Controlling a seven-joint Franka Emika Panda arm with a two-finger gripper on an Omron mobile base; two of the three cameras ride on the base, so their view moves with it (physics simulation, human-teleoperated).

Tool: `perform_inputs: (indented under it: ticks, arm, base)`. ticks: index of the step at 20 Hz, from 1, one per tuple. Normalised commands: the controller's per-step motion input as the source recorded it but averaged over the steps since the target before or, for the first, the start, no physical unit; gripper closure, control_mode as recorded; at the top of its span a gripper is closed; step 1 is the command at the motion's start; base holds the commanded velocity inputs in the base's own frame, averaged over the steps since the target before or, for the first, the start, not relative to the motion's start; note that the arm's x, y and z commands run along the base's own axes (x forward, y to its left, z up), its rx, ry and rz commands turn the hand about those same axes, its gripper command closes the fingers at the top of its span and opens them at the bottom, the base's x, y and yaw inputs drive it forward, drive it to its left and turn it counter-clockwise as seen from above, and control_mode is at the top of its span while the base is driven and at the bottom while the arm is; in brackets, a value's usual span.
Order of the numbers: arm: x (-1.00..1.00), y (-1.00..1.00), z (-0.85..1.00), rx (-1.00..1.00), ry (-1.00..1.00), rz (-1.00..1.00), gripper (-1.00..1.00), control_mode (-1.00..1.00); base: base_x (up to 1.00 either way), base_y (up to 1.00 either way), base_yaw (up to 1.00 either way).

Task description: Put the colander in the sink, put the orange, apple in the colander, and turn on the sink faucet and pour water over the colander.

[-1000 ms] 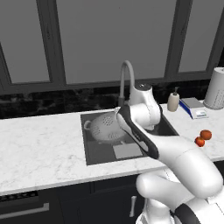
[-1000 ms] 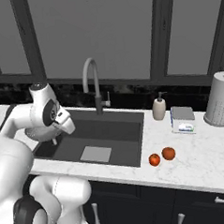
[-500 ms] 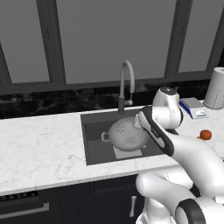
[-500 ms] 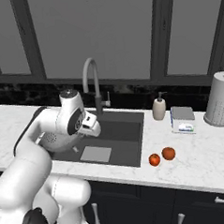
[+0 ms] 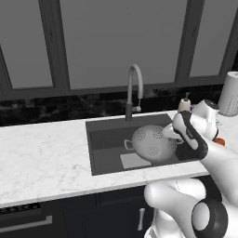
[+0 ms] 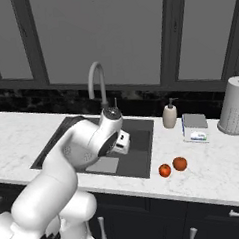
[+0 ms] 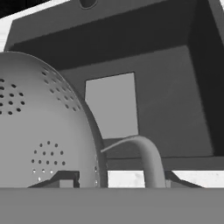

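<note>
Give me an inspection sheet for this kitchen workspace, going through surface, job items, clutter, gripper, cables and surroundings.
Surface: white marble counter around a dark sink.
Job items: colander held tilted over the sink, not yet set down; faucet behind the basin, no water seen; two round red-orange fruits on the counter right of the sink.
Clutter: soap bottle, small box, paper towel roll.
Gripper: gripper shut on the colander's rim by a loop handle.
Cables: nothing seen.
Surroundings: dark window panes, black backsplash, dark cabinets below.
</note>
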Motion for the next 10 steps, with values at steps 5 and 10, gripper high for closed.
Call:
perform_inputs:
  ticks: [5, 10]
  arm:
    - [0.45, -0.32, -0.13, 0.24, 0.06, 0.0, 1.0, -1.0]
    - [0.37, -0.01, -0.14, 0.04, 0.11, 0.0, 1.0, -1.0]
  base:
    - [0.0, 0.0, 0.0]
    - [0.0, 0.0, 0.0]
